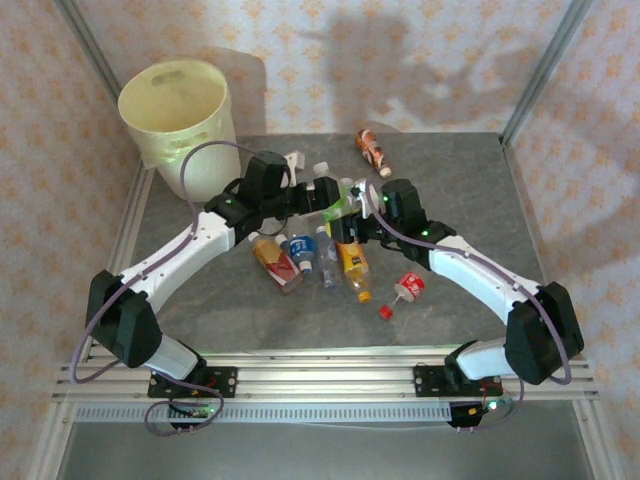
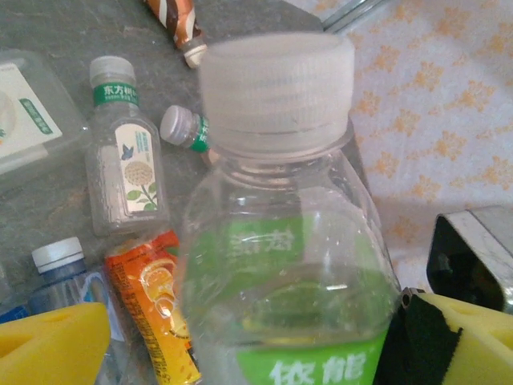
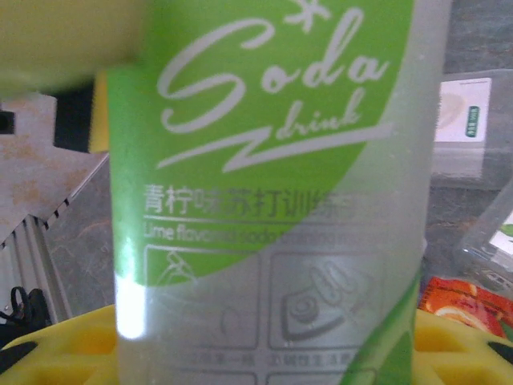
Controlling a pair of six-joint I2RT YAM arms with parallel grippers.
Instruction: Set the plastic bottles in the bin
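The bin (image 1: 190, 140) stands at the far-left corner of the desk (image 1: 470, 220), well apart from the green-label soda bottle (image 2: 288, 265), which the right tool (image 3: 240, 192) clasps mid-desk. We fear a drop among the loose bottles (image 1: 280, 265) if it lets go before the left tool (image 2: 256, 353), spread wide around the bottle, closes.

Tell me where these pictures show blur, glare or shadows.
Top external view: the bin throws a soft shadow on the wall behind. Left wrist view: the green-label bottle is very near and its cap is blurred; the white-label bottle behind is sharper. Right wrist view: the green label reads clearly, a white glare strip low on its left, yellow blur top left.
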